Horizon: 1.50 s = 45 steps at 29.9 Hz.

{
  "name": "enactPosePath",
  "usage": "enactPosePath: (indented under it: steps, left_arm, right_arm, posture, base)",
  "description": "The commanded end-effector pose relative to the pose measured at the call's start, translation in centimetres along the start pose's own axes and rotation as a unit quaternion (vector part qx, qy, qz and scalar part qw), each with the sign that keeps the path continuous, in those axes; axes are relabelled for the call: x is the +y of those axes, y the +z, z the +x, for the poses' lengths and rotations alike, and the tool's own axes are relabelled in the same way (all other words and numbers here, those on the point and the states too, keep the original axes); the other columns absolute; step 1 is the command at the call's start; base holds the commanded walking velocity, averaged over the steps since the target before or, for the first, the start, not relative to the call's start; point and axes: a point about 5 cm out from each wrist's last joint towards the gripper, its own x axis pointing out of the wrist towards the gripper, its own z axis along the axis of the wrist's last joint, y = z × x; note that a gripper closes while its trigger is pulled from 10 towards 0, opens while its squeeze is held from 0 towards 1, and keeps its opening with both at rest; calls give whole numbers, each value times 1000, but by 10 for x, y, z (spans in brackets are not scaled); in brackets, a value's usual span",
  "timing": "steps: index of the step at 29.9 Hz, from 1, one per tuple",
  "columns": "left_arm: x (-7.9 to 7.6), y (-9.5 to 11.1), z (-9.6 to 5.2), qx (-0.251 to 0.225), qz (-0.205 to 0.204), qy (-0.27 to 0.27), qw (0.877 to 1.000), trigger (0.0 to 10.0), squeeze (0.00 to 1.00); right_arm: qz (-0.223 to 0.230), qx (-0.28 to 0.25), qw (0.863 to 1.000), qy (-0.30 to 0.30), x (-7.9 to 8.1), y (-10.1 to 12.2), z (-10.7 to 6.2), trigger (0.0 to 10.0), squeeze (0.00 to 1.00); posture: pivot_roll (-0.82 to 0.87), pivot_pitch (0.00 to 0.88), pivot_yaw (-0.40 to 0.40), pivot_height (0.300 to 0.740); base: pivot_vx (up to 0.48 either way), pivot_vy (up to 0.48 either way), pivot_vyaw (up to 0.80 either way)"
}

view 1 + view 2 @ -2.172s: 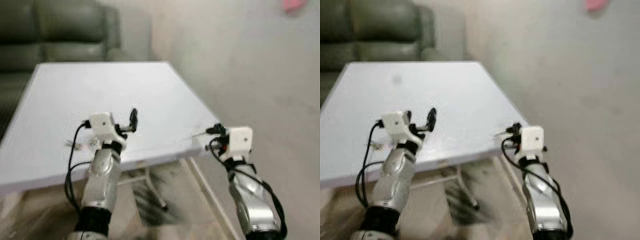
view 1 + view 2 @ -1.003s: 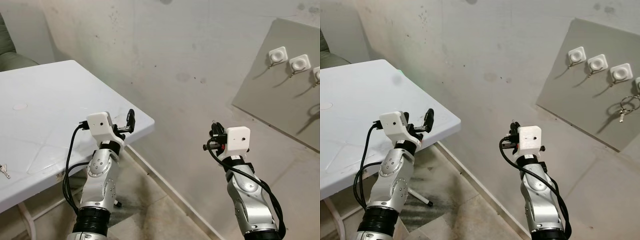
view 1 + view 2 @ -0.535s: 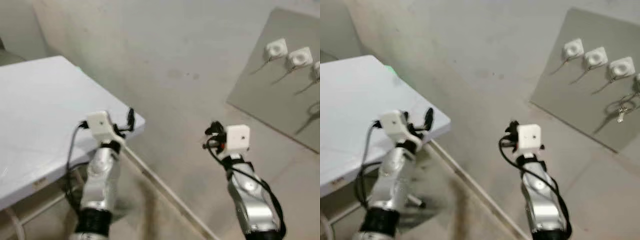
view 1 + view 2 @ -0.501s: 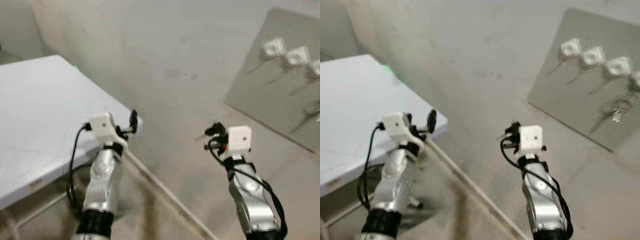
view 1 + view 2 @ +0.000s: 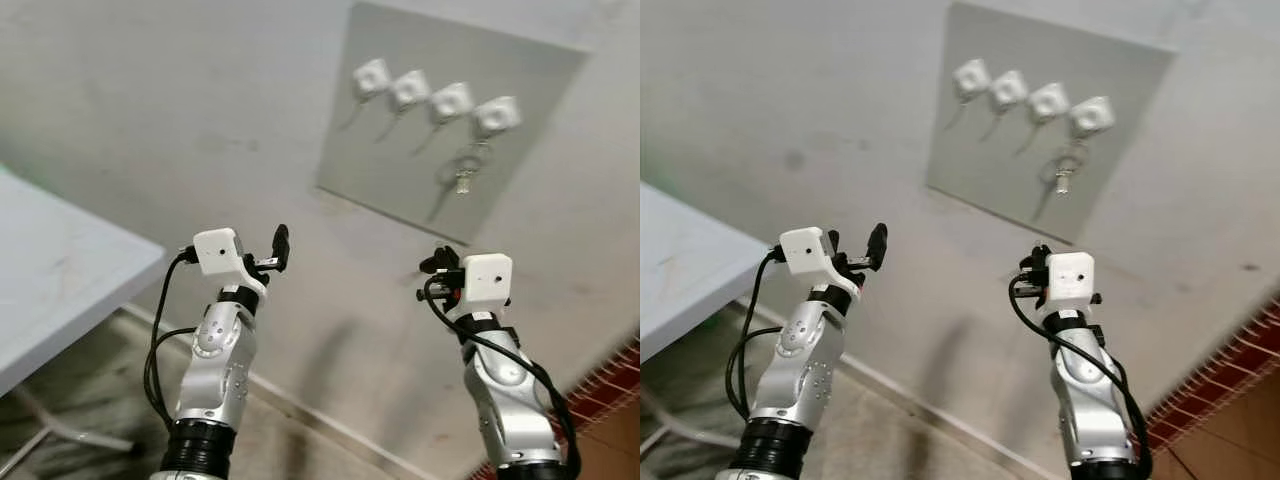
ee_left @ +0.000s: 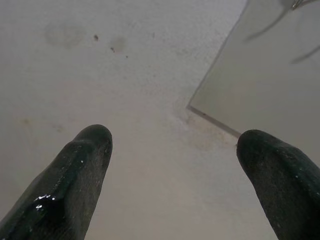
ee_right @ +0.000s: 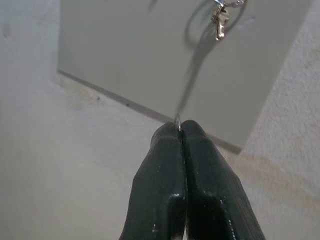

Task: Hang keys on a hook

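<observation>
A grey board (image 5: pixel 390 170) on the wall carries a row of several white hooks (image 5: pixel 409 88). A key ring with a key (image 5: pixel 462 178) hangs from the rightmost hook (image 5: pixel 497 114) and shows again in the right wrist view (image 7: pixel 219 17). My right gripper (image 5: pixel 432 270) is raised below the board, well short of it. It is shut (image 7: pixel 179 127) on a thin sliver of metal (image 7: pixel 178 119), seemingly a key seen edge-on. My left gripper (image 5: pixel 278 245) is raised to the left of the board, open and holding nothing (image 6: pixel 175 135).
The corner of a white table (image 5: pixel 60 290) sits at the left, with its metal leg (image 5: pixel 60 432) on the floor below. The bare plaster wall (image 5: pixel 200 120) stands straight ahead. A strip of red-brown tiles (image 5: pixel 612 398) shows at the lower right.
The camera has swung right: the table has slid out to the left and the board has come from the right edge to the centre. Both arms keep their raised pose.
</observation>
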Motion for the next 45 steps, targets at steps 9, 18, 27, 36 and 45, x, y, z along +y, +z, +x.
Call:
enactPosePath:
  steps: [9,18,27,36,45]
  left_arm:
    - [-9,-7,-5,27,7,-18,999,10000,0]
    - [-10,-7,-30,27,34,-43,998,10000,0]
    - [-6,1,-32,21,32,-45,998,10000,0]
    - [-8,4,-33,16,31,-54,998,10000,0]
    - [-8,5,-33,17,28,-53,998,10000,0]
  right_arm:
    - [39,-44,998,25,2,14,-6,10000,0]
    - [50,-60,996,38,-1,17,-28,10000,0]
    - [55,-60,996,36,-4,19,-30,10000,0]
    - [54,-62,996,37,-3,20,-29,10000,0]
    - [55,-59,996,39,-2,20,-30,10000,0]
  posture:
    - [25,0,-85,740]
    - [30,0,-73,740]
    - [33,4,-73,740]
    - [32,12,-73,740]
    - [33,15,-75,740]
  base:
    - [0,0,0]
    - [0,0,0]
    - [0,0,0]
    - [241,0,0]
    - [328,0,0]
